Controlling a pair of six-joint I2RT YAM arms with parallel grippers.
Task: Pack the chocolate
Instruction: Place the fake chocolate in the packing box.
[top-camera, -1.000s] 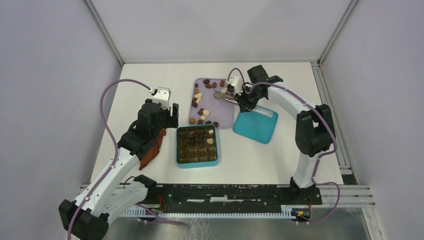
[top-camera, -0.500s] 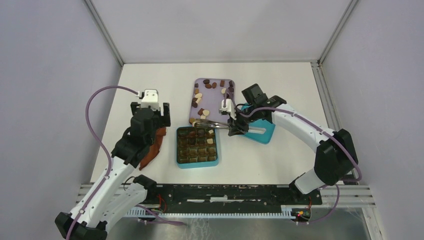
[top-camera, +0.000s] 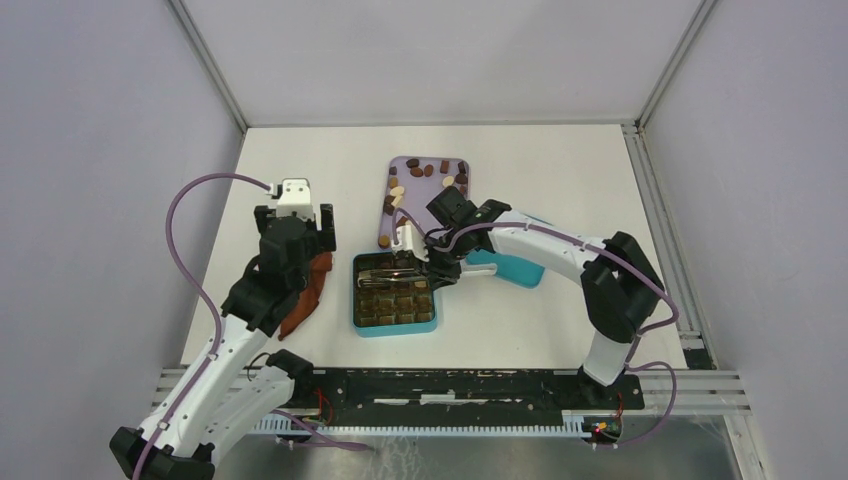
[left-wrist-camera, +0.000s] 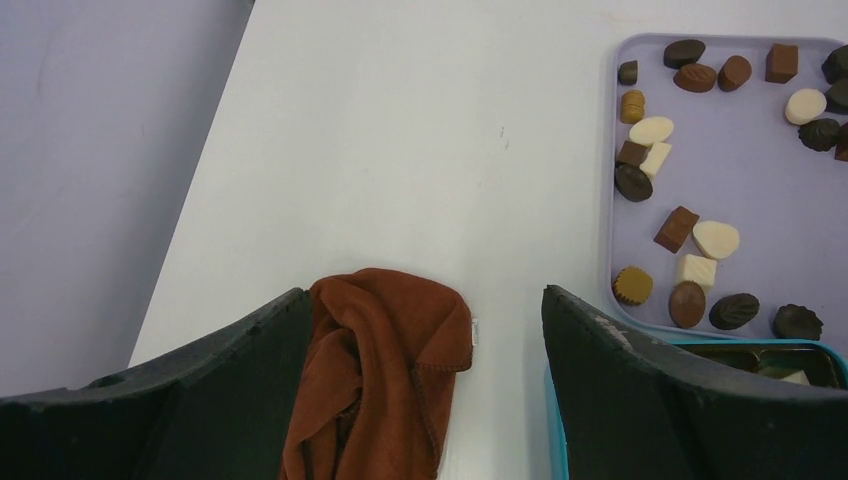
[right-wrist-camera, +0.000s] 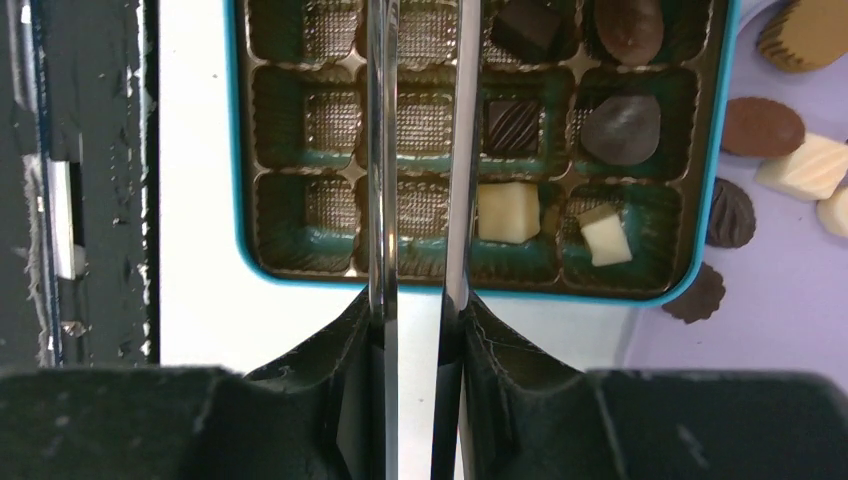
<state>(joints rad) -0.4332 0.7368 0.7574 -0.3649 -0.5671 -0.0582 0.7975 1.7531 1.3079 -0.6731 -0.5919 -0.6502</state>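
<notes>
Tongs (right-wrist-camera: 381, 150) have been swung from the lilac tray (left-wrist-camera: 760, 170) over the teal box (right-wrist-camera: 237, 150). A few chocolate pieces (right-wrist-camera: 508, 212) are seated in its cells; most are left on the tray at 12 o'clock. The right pincer (right-wrist-camera: 418, 330) is clamped on the tongs, the left pincer (left-wrist-camera: 425, 340) spread.

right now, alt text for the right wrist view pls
The right gripper holds tongs out over the teal box, where six cells hold chocolates and the other visible ones are empty. More chocolates lie loose on the purple tray.
</notes>
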